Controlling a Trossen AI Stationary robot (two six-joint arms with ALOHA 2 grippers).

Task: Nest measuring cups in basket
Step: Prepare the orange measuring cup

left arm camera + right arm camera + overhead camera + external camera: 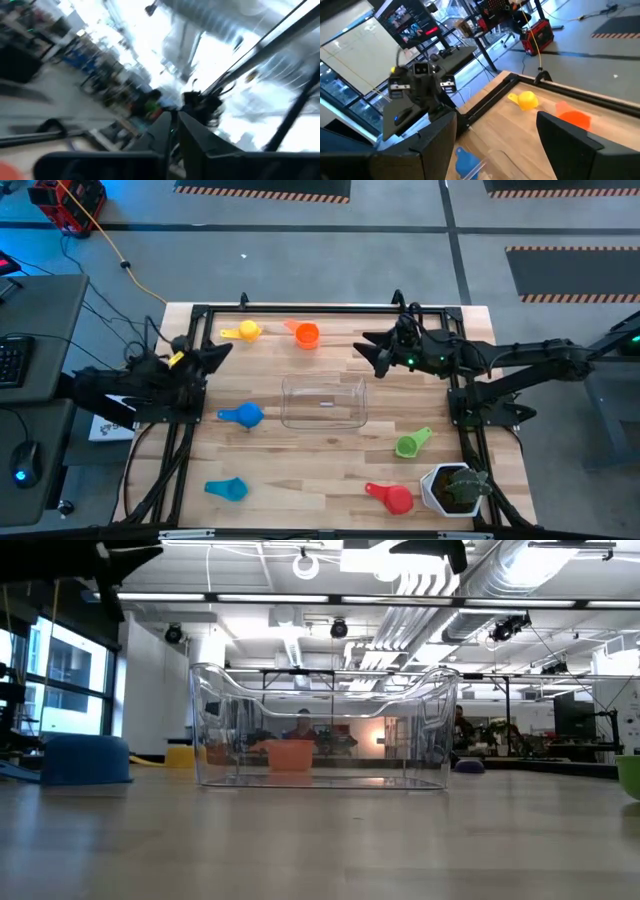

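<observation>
Wooden table [330,470]; clear basket [324,401] mid-table; grey floor [300,260] beyond.

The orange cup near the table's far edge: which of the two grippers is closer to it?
The right gripper is nearer, just beside the orange cup toward the right. The left gripper sits farther off, beyond the yellow cup.

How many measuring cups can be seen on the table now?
7: yellow cup and orange cup at the far edge, blue cup left of the basket, light blue cup, green cup, red cup, purple cup under the right arm. Others may be hidden.
</observation>
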